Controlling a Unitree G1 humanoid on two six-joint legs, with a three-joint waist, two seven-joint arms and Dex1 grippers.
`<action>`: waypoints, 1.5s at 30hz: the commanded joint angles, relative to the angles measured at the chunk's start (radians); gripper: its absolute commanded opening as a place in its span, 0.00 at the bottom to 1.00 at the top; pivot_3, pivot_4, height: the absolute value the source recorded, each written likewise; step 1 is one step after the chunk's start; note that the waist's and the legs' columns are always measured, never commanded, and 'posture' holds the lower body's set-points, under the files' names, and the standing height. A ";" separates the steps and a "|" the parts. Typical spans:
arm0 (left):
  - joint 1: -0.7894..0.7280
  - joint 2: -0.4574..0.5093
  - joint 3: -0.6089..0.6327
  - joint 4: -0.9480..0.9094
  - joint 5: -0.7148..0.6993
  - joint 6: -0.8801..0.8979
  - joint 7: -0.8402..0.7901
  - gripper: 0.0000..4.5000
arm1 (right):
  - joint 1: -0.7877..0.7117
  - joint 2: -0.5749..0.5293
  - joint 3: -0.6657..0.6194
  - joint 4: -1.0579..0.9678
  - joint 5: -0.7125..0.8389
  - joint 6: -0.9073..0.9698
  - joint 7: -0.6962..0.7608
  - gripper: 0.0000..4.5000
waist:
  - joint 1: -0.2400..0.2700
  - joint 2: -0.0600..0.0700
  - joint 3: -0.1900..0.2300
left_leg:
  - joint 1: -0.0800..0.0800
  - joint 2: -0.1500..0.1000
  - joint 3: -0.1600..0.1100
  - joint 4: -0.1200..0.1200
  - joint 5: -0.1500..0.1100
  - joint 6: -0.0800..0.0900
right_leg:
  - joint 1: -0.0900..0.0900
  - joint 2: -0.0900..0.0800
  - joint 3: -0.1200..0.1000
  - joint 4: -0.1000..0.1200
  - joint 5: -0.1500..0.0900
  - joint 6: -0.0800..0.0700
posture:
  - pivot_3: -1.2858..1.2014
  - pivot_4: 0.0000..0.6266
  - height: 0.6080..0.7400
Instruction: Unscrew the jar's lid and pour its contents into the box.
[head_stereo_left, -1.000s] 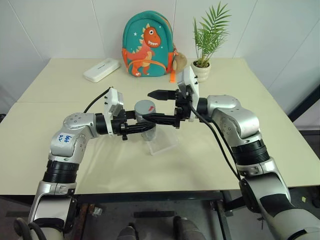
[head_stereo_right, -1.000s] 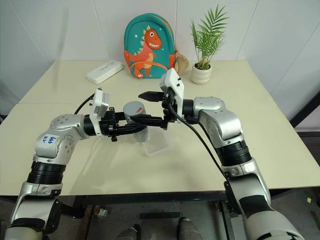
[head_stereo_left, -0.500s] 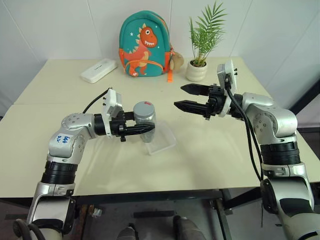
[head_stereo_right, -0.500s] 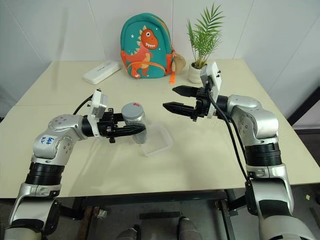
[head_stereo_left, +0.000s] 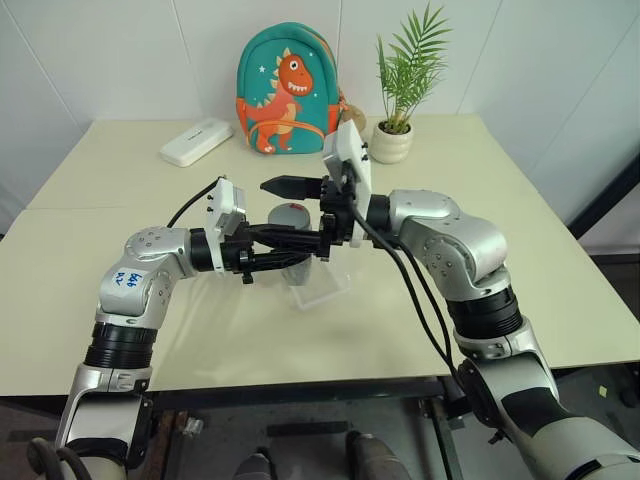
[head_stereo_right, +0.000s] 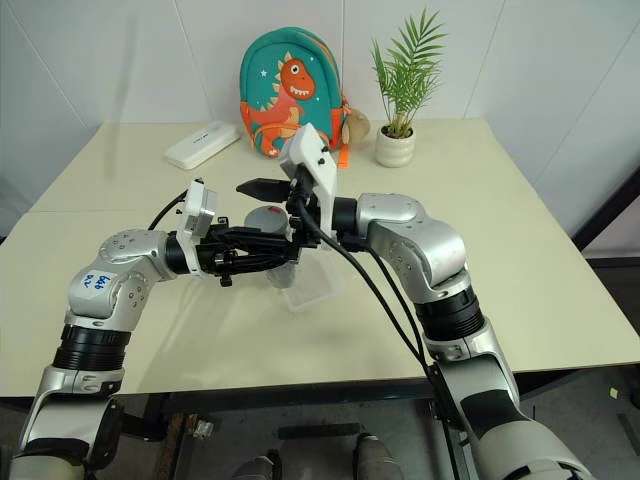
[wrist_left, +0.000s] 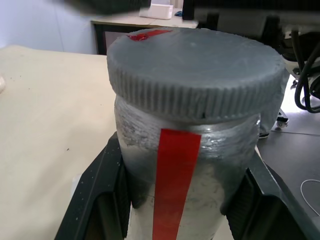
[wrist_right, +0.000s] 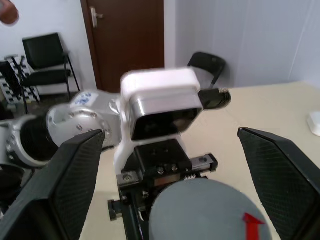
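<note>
We've got the jar (wrist_left: 180, 165) clamped upright in our left gripper (head_stereo_left: 290, 258) just above the clear box (head_stereo_left: 322, 288), lid (wrist_left: 195, 72) still on, with our right gripper (head_stereo_left: 275, 208) spread wide around it.

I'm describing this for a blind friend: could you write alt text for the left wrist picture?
A grey jar with a red strip down its side stands clamped between the two black fingers of the left tool, its ridged grey lid still screwed on. A pale tabletop lies behind it.
</note>
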 joint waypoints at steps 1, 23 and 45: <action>-0.011 0.001 0.013 -0.019 -0.011 -0.018 -0.001 0.43 | -0.016 0.002 0.008 -0.003 -0.034 -0.045 0.002 0.99 | 0.000 0.000 0.000 | 0.000 0.000 0.000 0.000 0.000 0.000 | 0.000 0.000 0.000 0.000 0.000 0.000 | 0.52 0.24 1.00; -0.012 0.010 0.011 -0.024 -0.013 -0.014 -0.003 0.43 | 0.001 -0.107 -0.073 0.074 -0.061 -0.098 0.055 0.99 | -0.002 0.000 0.000 | 0.000 0.000 0.001 0.000 0.000 0.000 | 0.000 0.000 0.001 0.000 0.000 0.000 | 0.52 0.24 1.00; -0.006 0.007 0.014 -0.024 -0.016 -0.017 0.006 0.43 | 0.017 -0.157 -0.090 0.065 -0.008 -0.070 0.099 0.99 | -0.002 0.000 0.000 | 0.000 0.000 0.001 0.000 0.000 0.000 | 0.000 0.000 0.001 -0.001 0.000 0.000 | 0.52 0.24 1.00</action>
